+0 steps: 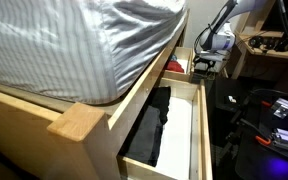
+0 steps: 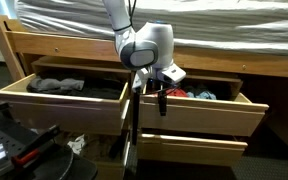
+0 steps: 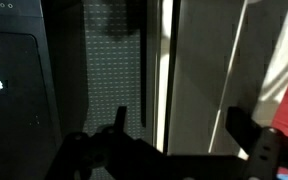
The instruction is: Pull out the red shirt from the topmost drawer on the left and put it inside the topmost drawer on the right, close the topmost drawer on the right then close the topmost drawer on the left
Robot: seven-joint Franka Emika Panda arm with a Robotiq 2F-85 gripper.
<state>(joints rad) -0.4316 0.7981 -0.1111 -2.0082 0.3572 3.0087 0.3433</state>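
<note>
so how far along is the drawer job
Done: unclear; the red shirt lies in one open top drawer, black garment in the other drawer. In hand: nothing, the fingers hang open and empty between them. Left: closing both drawers.

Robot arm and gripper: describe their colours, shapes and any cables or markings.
The arm is white, with rounded, bulbous joints and darker seams between its segments. The gripper is black and slim. In the wrist view its jaws show as two dark, blocky prongs. No markings are legible, and any cables are too small to make out.
</note>
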